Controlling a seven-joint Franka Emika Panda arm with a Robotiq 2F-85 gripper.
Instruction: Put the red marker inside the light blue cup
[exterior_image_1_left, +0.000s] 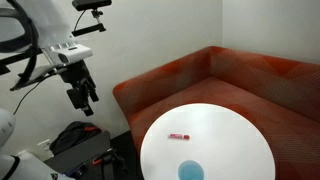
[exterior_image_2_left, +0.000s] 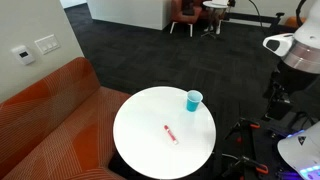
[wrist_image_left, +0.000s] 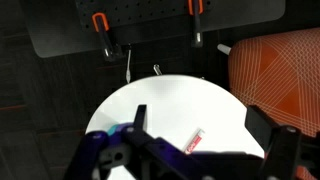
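Observation:
The red marker (exterior_image_1_left: 179, 136) lies flat near the middle of the round white table (exterior_image_1_left: 230, 125); it also shows in an exterior view (exterior_image_2_left: 171, 134) and in the wrist view (wrist_image_left: 194, 141). The light blue cup (exterior_image_1_left: 190, 170) stands upright near the table's edge, also seen in an exterior view (exterior_image_2_left: 193, 99). In the wrist view the cup is mostly hidden behind the gripper body. My gripper (exterior_image_1_left: 83, 98) hangs high off to the side of the table, open and empty; its fingers (wrist_image_left: 206, 122) frame the table from above.
An orange-red curved sofa (exterior_image_1_left: 260, 75) wraps round the table, also in an exterior view (exterior_image_2_left: 45, 120). A dark equipment cart (wrist_image_left: 150, 25) with orange clamps stands beyond the table. Black gear (exterior_image_1_left: 75, 140) sits on the floor by the robot base.

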